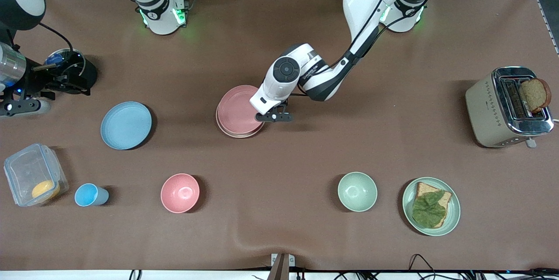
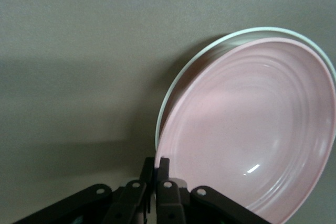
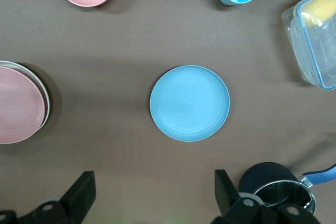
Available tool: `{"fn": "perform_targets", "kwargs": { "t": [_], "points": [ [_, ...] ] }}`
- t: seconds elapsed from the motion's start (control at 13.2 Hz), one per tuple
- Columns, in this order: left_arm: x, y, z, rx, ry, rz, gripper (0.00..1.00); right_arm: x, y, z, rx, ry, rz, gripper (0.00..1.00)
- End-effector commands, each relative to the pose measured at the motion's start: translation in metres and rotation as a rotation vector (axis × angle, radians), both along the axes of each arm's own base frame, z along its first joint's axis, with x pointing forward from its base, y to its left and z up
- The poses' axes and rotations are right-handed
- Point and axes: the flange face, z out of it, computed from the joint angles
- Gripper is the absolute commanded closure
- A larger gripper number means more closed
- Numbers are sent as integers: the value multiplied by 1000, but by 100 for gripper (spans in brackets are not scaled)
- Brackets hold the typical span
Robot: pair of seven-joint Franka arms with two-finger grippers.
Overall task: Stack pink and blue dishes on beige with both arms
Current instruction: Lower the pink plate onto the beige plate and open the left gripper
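Brown cloth covers the table (image 1: pixel 305 162), where the flat pale pink plate (image 1: pixel 236 109) is tilted just above the cream-beige plate (image 2: pixel 173 90), its rim pinched by the left gripper (image 2: pixel 157 174), probably to seat it. Over the table's right-arm end, the right gripper (image 3: pixel 152 192) hangs spread apart above the untouched flat light blue plate (image 1: pixel 126 125), likely to lift it.

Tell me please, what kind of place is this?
Probably a robotics lab set up as a mock kitchen: two robot arms fixed to a brown table, a toaster holding bread, plus plates and bowls such as the blue plate.

Front view high, whole table; wrist views close, sharing pink plate (image 1: pixel 238 109).
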Motion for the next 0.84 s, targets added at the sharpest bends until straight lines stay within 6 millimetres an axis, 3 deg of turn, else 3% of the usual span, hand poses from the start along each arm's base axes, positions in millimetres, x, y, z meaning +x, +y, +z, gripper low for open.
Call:
{"fn": "perform_targets", "kwargs": {
  "t": [0.0, 0.53, 0.61, 0.68, 0.76],
  "points": [
    [8, -5, 1, -17, -29, 26, 100, 1, -5, 3, -1, 4, -6, 0],
    [10, -6, -7, -37, -29, 61, 97, 1, -4, 4, -1, 6, -3, 0],
    [10, -6, -7, -40, -31, 67, 78, 1, -5, 3, -1, 7, -4, 0],
    [12, -7, -4, -49, -39, 69, 38, 1, -5, 3, -1, 8, -6, 0],
    [12, -8, 0, -53, -41, 74, 5, 1, -5, 4, -1, 6, -4, 0]
  ]
}}
